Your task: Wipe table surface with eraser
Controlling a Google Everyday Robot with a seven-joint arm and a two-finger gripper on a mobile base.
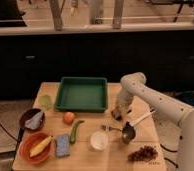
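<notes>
Right of green tray (pixel 81 94): gripper (pixel 117 113) down at table surface (pixel 115 158), grip cannot be told. Ladle (pixel 128 131), white cup (pixel 98 140) close by. Eraser (pixel 114 116): small dark block under gripper, mostly hidden.

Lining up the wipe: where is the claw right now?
In the camera view the claw sits low over the table surface, off the picture-right near corner of the green tray, just behind the ladle.
</notes>
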